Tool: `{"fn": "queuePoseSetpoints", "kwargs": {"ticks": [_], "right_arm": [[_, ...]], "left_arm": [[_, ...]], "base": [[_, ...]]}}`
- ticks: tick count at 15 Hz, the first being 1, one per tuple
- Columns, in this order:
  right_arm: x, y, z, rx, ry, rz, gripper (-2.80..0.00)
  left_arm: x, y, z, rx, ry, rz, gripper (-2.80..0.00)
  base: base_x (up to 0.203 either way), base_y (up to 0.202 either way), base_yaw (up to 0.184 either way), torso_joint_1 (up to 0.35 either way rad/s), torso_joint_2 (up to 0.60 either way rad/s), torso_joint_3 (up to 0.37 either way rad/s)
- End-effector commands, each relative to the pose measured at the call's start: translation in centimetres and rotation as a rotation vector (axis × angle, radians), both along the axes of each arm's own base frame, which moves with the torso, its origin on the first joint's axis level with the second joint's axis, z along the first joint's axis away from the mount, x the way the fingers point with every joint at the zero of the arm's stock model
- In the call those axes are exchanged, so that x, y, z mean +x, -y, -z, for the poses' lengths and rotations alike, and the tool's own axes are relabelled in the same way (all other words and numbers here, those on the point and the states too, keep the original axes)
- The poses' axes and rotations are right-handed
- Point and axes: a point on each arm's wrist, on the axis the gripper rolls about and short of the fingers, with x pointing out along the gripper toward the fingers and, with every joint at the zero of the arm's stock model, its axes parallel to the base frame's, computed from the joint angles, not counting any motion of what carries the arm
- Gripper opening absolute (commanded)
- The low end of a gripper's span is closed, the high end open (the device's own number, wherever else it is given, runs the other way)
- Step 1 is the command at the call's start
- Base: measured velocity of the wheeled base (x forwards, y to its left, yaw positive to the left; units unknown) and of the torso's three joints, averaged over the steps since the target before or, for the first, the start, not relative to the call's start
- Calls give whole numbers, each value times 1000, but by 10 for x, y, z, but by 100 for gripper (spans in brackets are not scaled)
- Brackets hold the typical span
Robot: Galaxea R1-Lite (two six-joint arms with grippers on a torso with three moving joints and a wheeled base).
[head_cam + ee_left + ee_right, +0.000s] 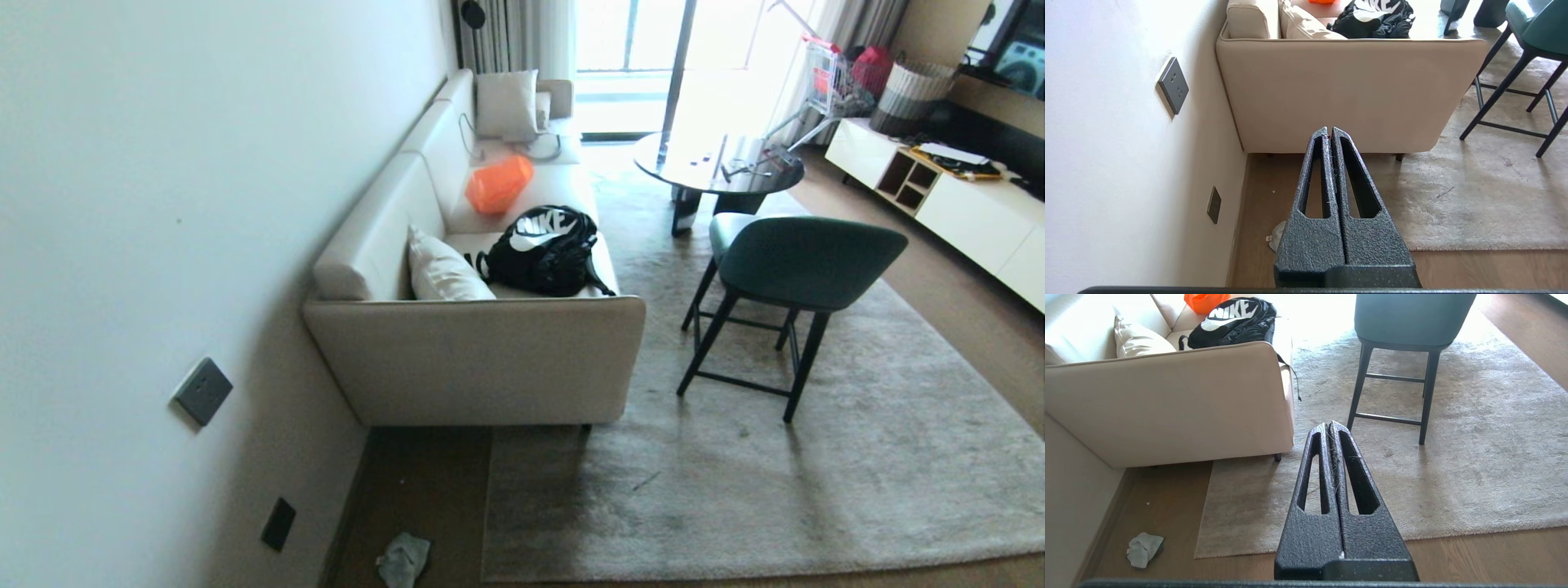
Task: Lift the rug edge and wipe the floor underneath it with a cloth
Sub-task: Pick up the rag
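Closest to our wrist cameras we find the two pincers, both of black, pebble-textured material with long slotted fingers tapering to a point. Our left pincer (1329, 130) is clenched on nothing, fingers pressed flat together; it hangs above the floor strip before the sofa end. Our right pincer (1329, 424) is likewise clenched and empty, above the rug; a few loose fibres cling along its seam.

We see the cloth (403, 559) lying crumpled on the floor (424, 490), a soft pale grey rag with darker folds, close to the wall (122, 204) and apart from the rug. The floor is smooth, matte, brown wood-grain plank.

We see the rug (775, 474) as a large rectangle of short, shaggy grey-beige pile, lying flat. The rug edge (1202, 514) nearest the cloth is straight; its long axis runs from the near corner away toward the sofa (482, 359), whose foot stands at that border.

The sofa is box-shaped, in smooth cream upholstery. On its seat rest a white cushion (445, 273), an orange bag (498, 184) and a black backpack (545, 249) lettered "NIKE" in white. A green padded chair (784, 269) on thin dark legs stands on the rug.
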Motion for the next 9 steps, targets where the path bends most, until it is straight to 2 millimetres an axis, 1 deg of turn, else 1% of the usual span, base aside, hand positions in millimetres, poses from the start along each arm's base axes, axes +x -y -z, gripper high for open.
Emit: {"fn": "queuePoseSetpoints", "kwargs": {"ticks": [1,9], "right_arm": [[0,0,0,0,-1,0,-280],[0,0,0,0,-3,0,-280]], "left_arm": [[0,0,0,0,0,0,-280],[0,0,0,0,0,0,-280]], "base": [[0,0,0,0,0,0],[0,0,0,0,0,0]]}}
